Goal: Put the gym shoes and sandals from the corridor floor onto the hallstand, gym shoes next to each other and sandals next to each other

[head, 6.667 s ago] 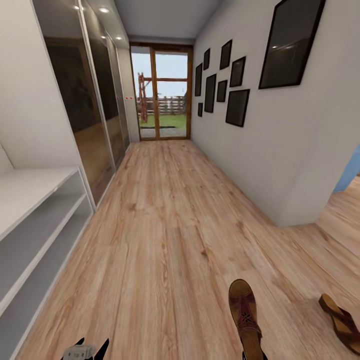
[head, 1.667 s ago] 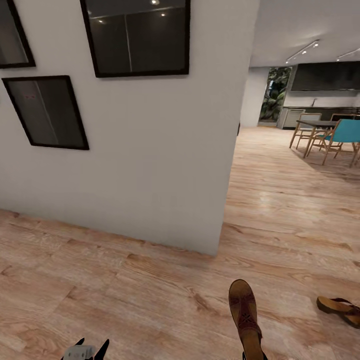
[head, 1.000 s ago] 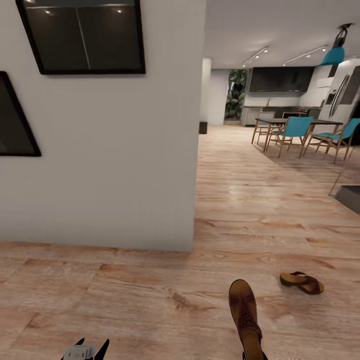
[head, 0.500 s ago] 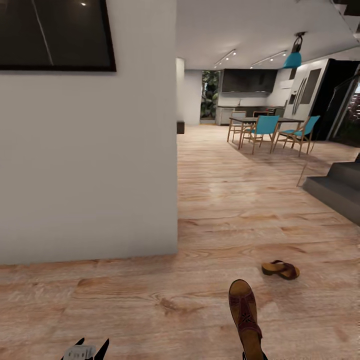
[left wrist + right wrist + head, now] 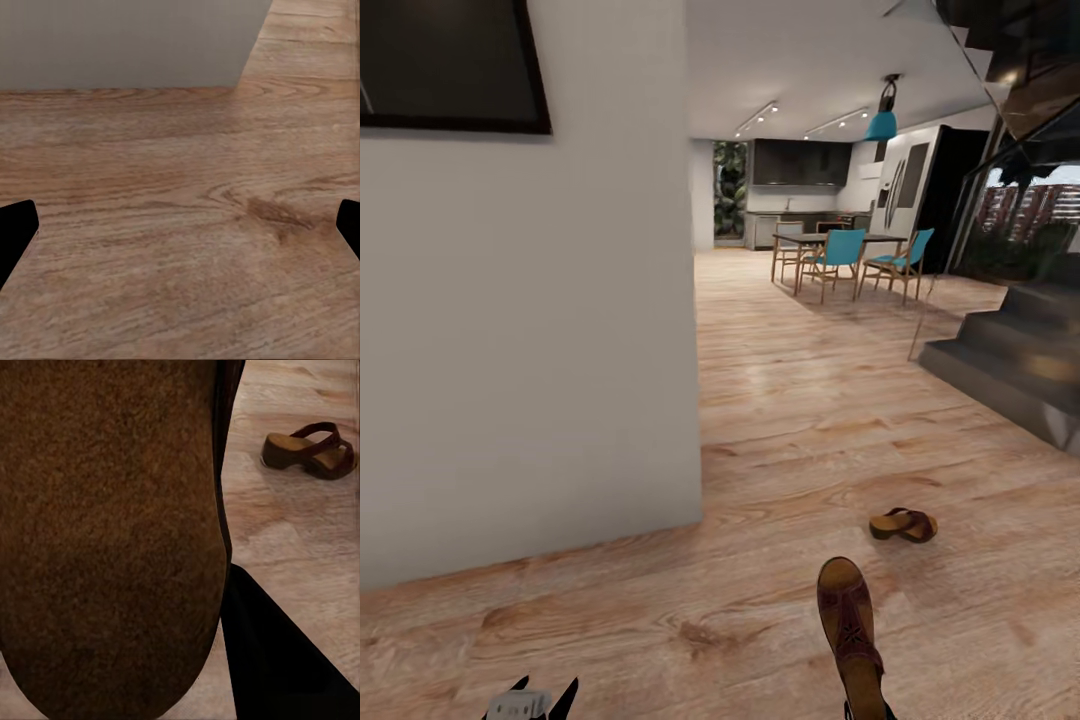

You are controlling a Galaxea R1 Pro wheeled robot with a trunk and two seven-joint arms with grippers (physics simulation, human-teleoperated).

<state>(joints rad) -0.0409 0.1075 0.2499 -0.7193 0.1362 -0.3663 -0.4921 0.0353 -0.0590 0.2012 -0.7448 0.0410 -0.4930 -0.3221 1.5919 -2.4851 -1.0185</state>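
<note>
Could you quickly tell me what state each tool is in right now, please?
Left tool: open, nothing between its fingers, over the floor.
Right tool: closed on a sandal; the other sandal lies on the floor.

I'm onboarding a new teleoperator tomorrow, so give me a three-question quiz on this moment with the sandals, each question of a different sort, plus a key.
1. True or false: both sandals lie on the corridor floor.
2. Multiple choice: what is the left gripper doing? A) gripping a sneaker B) open over bare planks C) shut on a chair leg.
3. Fill in: beyond the free sandal, in the far room, stand teal ____ at a table.

Key:
1. False. One sandal is held up in the right gripper, its sole filling the wrist view; the other rests on the floor.
2. B.
3. chairs.
</note>
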